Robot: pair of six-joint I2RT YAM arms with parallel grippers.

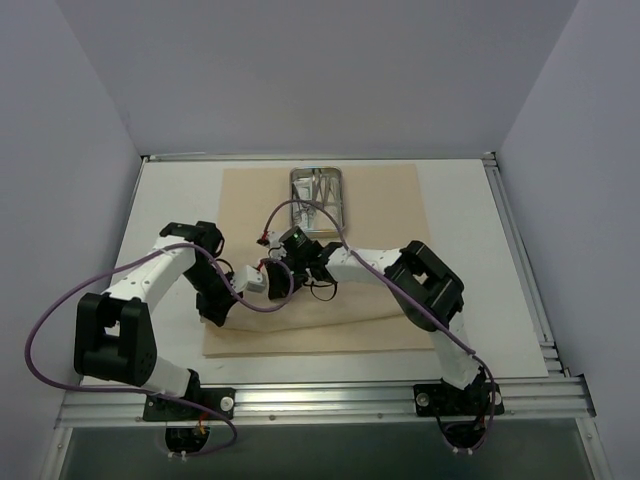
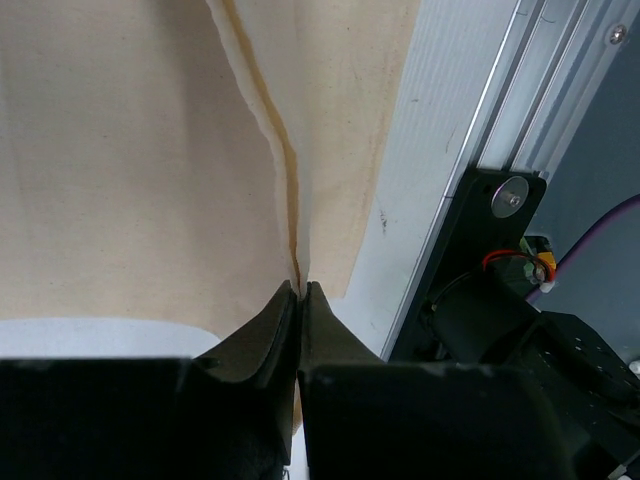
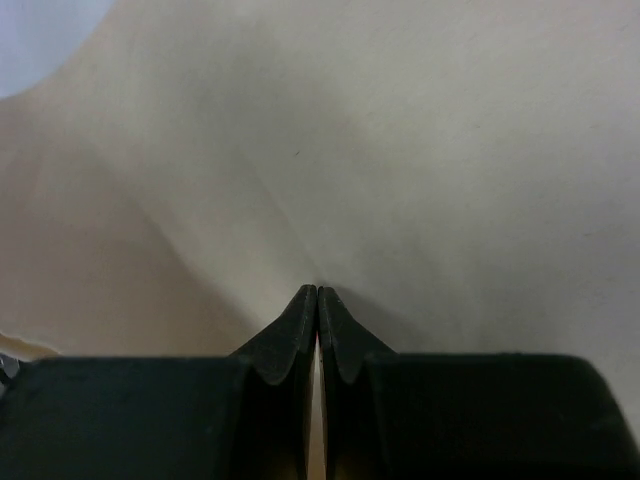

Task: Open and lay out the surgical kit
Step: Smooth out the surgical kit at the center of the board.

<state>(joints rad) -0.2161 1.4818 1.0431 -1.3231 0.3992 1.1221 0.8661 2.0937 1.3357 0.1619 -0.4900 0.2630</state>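
The beige cloth wrap (image 1: 380, 220) lies spread on the table, with a raised fold across its near part. The shiny steel tray (image 1: 317, 199) sits at its far middle, thin metal instruments inside; gauze and packets cannot be made out. My left gripper (image 1: 214, 318) is shut on the cloth's hemmed edge (image 2: 290, 200) near the near left corner; its fingertips (image 2: 285, 300) pinch the hem. My right gripper (image 1: 278, 272) is over the cloth's middle, near side of the tray, shut on a pinch of cloth (image 3: 330, 200), which puckers at the fingertips (image 3: 305, 300).
The table's metal rail (image 1: 320, 402) runs along the near edge, close to the left gripper; it also shows in the left wrist view (image 2: 520, 90) with an arm base (image 2: 490, 290). A purple cable (image 1: 60, 310) loops left of the left arm. Grey walls enclose three sides.
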